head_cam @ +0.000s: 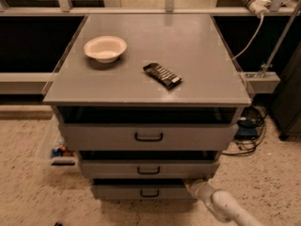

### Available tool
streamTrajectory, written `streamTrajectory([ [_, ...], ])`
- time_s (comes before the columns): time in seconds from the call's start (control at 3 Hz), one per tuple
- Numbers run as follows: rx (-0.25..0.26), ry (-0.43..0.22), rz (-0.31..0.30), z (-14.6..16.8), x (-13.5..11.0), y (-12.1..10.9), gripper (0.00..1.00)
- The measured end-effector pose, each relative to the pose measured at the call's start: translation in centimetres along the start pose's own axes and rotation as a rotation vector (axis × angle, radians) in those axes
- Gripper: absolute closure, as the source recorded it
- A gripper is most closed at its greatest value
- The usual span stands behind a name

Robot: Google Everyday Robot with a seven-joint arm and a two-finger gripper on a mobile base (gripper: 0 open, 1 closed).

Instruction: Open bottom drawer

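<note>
Grey metal everywhere in the camera view, which is the only view. The bottom drawer is sitting lowest on the front of the desk, just above the speckled floor, with its small black loop handle at the middle of the front. The pincer is sitting at the right end of that drawer front, level with it and well off to the right of the handle. It's on the end of a white arm that's coming in from the bottom right corner. The pincer is together, but honestly can't tell whether it's actually touching the drawer or just beside it.

Above it the middle drawer and the top drawer are stacking up, each front wider than the one below, with a dark gap showing over each.

Room-wise, the floor in front of the drawers is looking open. A clear plastic bin is lying on the floor by the left side, and cables are bunching up on the right.

On the desk, a white bowl is sitting back left and a dark wrapped bar is lying near the middle, well apart from it. The wrapper is showing light marks, but nothing I can read.
</note>
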State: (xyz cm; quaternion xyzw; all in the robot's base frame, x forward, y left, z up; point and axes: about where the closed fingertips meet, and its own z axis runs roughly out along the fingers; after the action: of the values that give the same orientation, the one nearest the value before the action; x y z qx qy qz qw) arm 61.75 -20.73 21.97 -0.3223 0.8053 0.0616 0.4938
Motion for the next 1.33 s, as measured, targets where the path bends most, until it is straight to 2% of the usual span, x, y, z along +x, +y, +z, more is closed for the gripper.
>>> streamTrajectory([
  [0.67, 0.000, 0.000, 0.000, 0.2, 0.4, 0.2, 1.00],
  [1.0, -0.037, 0.069, 0.044, -1.3, 2.1, 1.2, 1.00],
  [1.33, -0.059, 0.100, 0.069, -2.1, 2.3, 1.7, 1.00],
])
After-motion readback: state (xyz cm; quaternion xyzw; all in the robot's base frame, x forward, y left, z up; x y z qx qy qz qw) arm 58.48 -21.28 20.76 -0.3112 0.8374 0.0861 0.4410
